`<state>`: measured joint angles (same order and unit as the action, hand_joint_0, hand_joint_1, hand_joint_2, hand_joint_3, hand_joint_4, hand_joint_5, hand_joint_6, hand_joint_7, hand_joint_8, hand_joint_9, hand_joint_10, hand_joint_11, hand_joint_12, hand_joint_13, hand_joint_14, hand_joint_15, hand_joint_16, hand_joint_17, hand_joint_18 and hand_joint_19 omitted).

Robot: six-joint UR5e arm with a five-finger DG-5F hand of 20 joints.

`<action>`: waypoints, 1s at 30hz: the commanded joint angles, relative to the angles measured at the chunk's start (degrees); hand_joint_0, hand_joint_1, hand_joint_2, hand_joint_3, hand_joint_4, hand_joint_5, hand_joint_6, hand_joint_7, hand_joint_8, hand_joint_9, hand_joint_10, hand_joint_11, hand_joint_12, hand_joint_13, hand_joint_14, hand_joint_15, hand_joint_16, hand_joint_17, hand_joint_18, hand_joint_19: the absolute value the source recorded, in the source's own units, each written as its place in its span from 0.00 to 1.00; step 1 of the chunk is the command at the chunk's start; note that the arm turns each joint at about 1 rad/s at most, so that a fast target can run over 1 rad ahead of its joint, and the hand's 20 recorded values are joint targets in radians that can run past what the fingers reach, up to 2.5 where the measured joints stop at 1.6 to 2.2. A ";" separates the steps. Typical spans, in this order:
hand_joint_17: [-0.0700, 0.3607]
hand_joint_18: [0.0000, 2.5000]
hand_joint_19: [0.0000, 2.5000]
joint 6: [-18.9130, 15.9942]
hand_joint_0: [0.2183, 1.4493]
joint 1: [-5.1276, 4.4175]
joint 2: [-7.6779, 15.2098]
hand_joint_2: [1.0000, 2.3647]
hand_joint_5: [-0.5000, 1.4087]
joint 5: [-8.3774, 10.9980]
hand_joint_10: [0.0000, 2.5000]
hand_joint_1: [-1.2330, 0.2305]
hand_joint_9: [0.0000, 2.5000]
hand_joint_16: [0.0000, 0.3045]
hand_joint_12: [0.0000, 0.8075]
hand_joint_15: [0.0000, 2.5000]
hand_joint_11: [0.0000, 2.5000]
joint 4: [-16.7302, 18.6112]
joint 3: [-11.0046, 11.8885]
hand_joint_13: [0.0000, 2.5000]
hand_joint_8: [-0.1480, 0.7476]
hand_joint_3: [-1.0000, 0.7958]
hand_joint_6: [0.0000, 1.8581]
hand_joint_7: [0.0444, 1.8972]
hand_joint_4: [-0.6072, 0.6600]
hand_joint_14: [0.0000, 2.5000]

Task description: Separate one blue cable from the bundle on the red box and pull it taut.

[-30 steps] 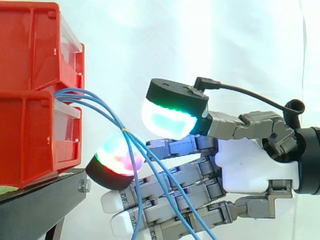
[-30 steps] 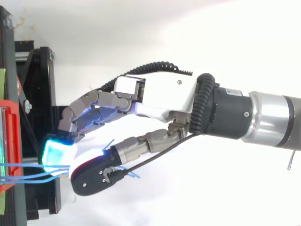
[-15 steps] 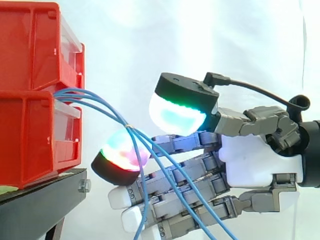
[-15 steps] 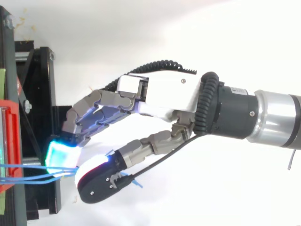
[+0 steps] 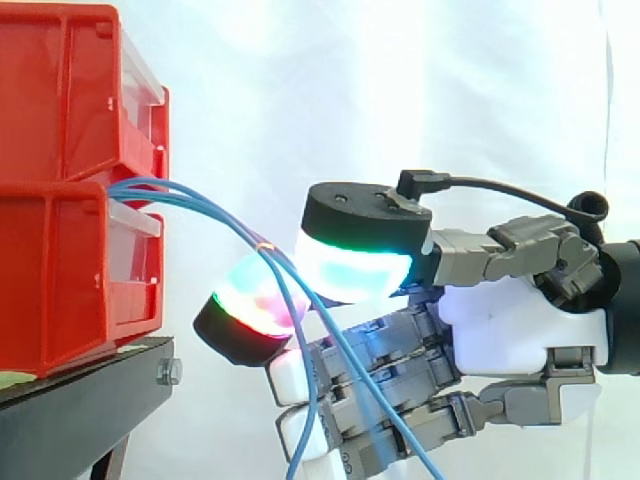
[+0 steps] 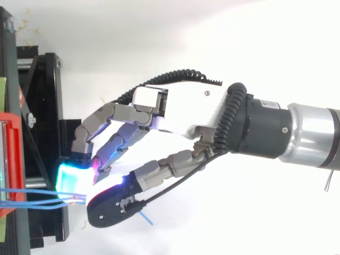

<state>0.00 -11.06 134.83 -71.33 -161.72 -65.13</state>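
Right at the front of the stacked red bins (image 5: 70, 200) the blue cables (image 5: 240, 228) come out from the seam between the upper and lower bin. They arc out and down to the right in a loose curve. Just short of the hand (image 5: 510, 330) a small tie (image 5: 265, 245) gathers them. Past the tie two strands hang down across the lower fingers (image 5: 370, 400) and run off the bottom of the side view, so they look slack rather than stretched.

The hand reaches in from the right, level with the lower bin and clear of it. Its fingers are curled. The thumb's pad (image 5: 350, 265), black on the back and glowing white, cyan and green, sits just above and to the right of a fingertip pad (image 5: 250, 300) glowing red, green and magenta. The cables pass between these two pads, which are closed in on them as a pinch just below the tie. I cannot tell how many strands are caught.

From above, the cables (image 6: 64, 197) run from the bin's edge (image 6: 13, 159) across the black stand (image 6: 45, 95) to where the cyan pad (image 6: 69, 176) meets the thumb. A white curtain (image 5: 400, 90) hangs behind everything.
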 commanded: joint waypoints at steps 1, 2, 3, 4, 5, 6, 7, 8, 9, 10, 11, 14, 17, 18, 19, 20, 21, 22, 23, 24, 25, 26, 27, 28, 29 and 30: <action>0.40 0.25 0.19 0.00 0.39 -0.02 0.00 0.01 0.21 -0.03 0.01 0.27 0.38 0.15 0.38 0.20 0.20 0.00 0.00 0.35 0.40 0.41 0.52 0.39 0.44 0.01; 0.40 0.25 0.19 0.00 0.40 -0.02 0.00 0.01 0.21 -0.03 0.01 0.27 0.38 0.15 0.38 0.20 0.20 0.00 0.00 0.35 0.40 0.41 0.52 0.39 0.42 0.01; 0.40 0.26 0.20 0.00 0.40 -0.02 0.00 0.01 0.21 -0.03 0.01 0.26 0.38 0.15 0.38 0.20 0.20 0.00 0.00 0.35 0.40 0.40 0.52 0.39 0.42 0.01; 0.40 0.26 0.20 0.00 0.40 -0.02 0.00 0.01 0.21 -0.03 0.01 0.27 0.38 0.15 0.38 0.20 0.20 0.00 0.00 0.35 0.40 0.40 0.52 0.39 0.42 0.01; 0.40 0.26 0.20 -0.09 0.41 -0.02 0.00 0.01 0.21 -0.03 0.01 0.27 0.39 0.15 0.38 0.20 0.21 0.00 0.00 0.35 0.39 0.39 0.52 0.38 0.43 0.01; 0.40 0.26 0.20 -0.09 0.40 -0.02 0.00 0.01 0.21 -0.03 0.01 0.28 0.39 0.15 0.38 0.20 0.21 -0.09 0.00 0.35 0.40 0.39 0.52 0.38 0.44 0.01; 0.40 0.26 0.20 -0.09 0.40 -0.02 0.00 0.01 0.21 -0.03 0.01 0.28 0.39 0.15 0.39 0.20 0.21 -0.09 0.00 0.35 0.40 0.38 0.52 0.37 0.44 0.01; 0.40 0.26 0.20 -0.09 0.39 -0.02 0.00 0.01 0.21 -0.03 0.01 0.29 0.39 0.15 0.39 0.20 0.21 -0.18 0.00 0.35 0.39 0.37 0.52 0.36 0.46 0.01; 0.40 0.26 0.20 -0.09 0.37 0.07 0.00 0.01 0.21 -0.03 0.01 0.31 0.40 0.15 0.39 0.20 0.22 -0.18 0.00 0.35 0.39 0.35 0.52 0.36 0.49 0.01; 0.40 0.26 0.21 -0.18 0.37 0.07 0.00 0.01 0.21 -0.03 0.01 0.31 0.40 0.15 0.39 0.20 0.22 -0.44 0.00 0.35 0.39 0.34 0.52 0.37 0.51 0.01; 0.40 0.26 0.21 -0.18 0.36 0.07 0.00 0.01 0.21 -0.03 0.01 0.32 0.40 0.15 0.39 0.20 0.22 -0.53 0.00 0.35 0.39 0.34 0.51 0.37 0.52 0.01; 0.40 0.25 0.21 -0.35 0.34 0.16 0.00 0.00 0.21 -0.12 0.01 0.34 0.42 0.15 0.39 0.21 0.22 -0.97 0.00 0.35 0.40 0.31 0.51 0.38 0.55 0.01; 0.40 0.25 0.22 -0.35 0.31 0.16 -0.09 0.00 0.22 -0.12 0.01 0.36 0.43 0.15 0.40 0.21 0.22 -1.14 0.00 0.36 0.40 0.29 0.50 0.41 0.56 0.01; 0.40 0.25 0.22 -0.35 0.31 0.16 -0.18 0.00 0.22 -0.12 0.01 0.37 0.43 0.15 0.40 0.22 0.22 -1.14 0.00 0.37 0.40 0.29 0.50 0.42 0.56 0.01; 0.40 0.26 0.22 -0.44 0.30 0.16 -0.18 0.00 0.22 -0.12 0.01 0.38 0.43 0.15 0.40 0.22 0.22 -1.23 0.00 0.37 0.40 0.29 0.50 0.43 0.56 0.01; 0.40 0.26 0.22 -0.44 0.30 0.25 -0.18 0.00 0.22 -0.12 0.01 0.38 0.44 0.15 0.40 0.22 0.22 -1.32 0.00 0.37 0.40 0.28 0.50 0.43 0.56 0.01; 0.41 0.26 0.22 -0.44 0.29 0.16 -0.18 0.00 0.22 -0.12 0.01 0.38 0.44 0.15 0.41 0.22 0.22 -1.58 0.00 0.37 0.40 0.28 0.50 0.43 0.56 0.01; 0.41 0.26 0.23 -0.44 0.28 0.16 -0.18 0.00 0.22 -0.12 0.01 0.38 0.44 0.15 0.41 0.22 0.22 -1.67 0.00 0.37 0.40 0.28 0.49 0.44 0.56 0.01; 0.41 0.26 0.22 -0.44 0.27 0.16 -0.18 0.00 0.22 -0.12 0.01 0.38 0.45 0.16 0.41 0.22 0.22 -1.67 0.00 0.37 0.41 0.28 0.49 0.44 0.56 0.01; 0.41 0.26 0.23 -0.44 0.27 0.16 -0.18 0.00 0.22 -0.12 0.01 0.38 0.45 0.16 0.41 0.22 0.22 -1.76 0.00 0.38 0.41 0.28 0.49 0.45 0.56 0.01; 0.42 0.27 0.23 -0.44 0.25 0.16 -0.18 0.00 0.22 -0.12 0.01 0.38 0.45 0.16 0.42 0.22 0.22 -1.76 0.00 0.38 0.41 0.28 0.49 0.44 0.56 0.01; 0.42 0.27 0.23 -0.44 0.25 0.16 -0.26 0.00 0.22 -0.12 0.01 0.38 0.45 0.16 0.42 0.22 0.22 -1.85 0.00 0.38 0.41 0.28 0.49 0.44 0.56 0.01; 0.42 0.27 0.23 -0.44 0.24 0.25 -0.35 0.00 0.22 -0.21 0.01 0.37 0.45 0.16 0.42 0.22 0.22 -1.94 0.00 0.38 0.41 0.28 0.49 0.44 0.56 0.01; 0.42 0.27 0.22 -0.44 0.24 0.25 -0.35 0.00 0.22 -0.21 0.01 0.37 0.45 0.16 0.43 0.22 0.22 -2.02 0.00 0.38 0.41 0.28 0.49 0.44 0.56 0.01; 0.42 0.28 0.22 -0.44 0.24 0.16 -0.35 0.00 0.22 -0.21 0.01 0.37 0.45 0.16 0.42 0.22 0.21 -2.11 0.00 0.39 0.41 0.28 0.49 0.44 0.56 0.01; 0.43 0.28 0.22 -0.44 0.23 0.25 -0.35 0.00 0.23 -0.39 0.01 0.35 0.45 0.17 0.42 0.22 0.22 -2.11 0.00 0.39 0.42 0.28 0.49 0.44 0.56 0.01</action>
<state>-0.44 -10.86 134.51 -71.53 -163.65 -65.13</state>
